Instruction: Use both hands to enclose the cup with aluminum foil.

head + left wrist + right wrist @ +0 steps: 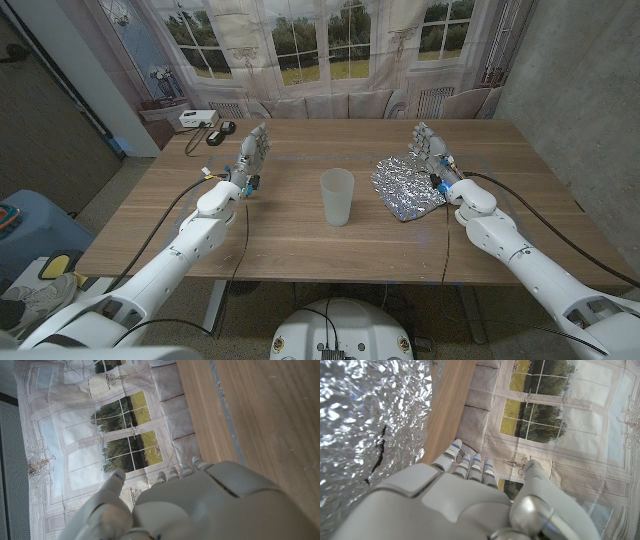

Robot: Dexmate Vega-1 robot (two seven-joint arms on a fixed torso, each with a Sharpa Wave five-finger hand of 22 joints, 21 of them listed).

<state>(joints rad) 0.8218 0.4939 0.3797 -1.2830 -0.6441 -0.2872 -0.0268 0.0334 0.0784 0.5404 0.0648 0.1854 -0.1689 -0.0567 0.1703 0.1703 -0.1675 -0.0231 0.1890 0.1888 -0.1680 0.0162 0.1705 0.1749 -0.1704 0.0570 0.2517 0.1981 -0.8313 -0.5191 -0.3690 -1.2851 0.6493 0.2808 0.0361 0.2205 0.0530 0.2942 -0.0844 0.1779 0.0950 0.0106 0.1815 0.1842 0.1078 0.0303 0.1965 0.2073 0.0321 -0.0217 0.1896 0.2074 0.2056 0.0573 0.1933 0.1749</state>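
The left hand (252,157) stands raised over the wooden table (300,235), fingers spread, holding nothing. To its right, well apart, stands a translucent, tapered plastic cup (337,196). Further right, crinkled, shiny aluminum foil (408,186) lies just beside the right hand (432,150), whose fingers are spread and empty.

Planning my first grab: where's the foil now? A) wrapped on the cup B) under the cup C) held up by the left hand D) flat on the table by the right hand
D: the foil lies crumpled on the table beside the right hand, apart from the cup.
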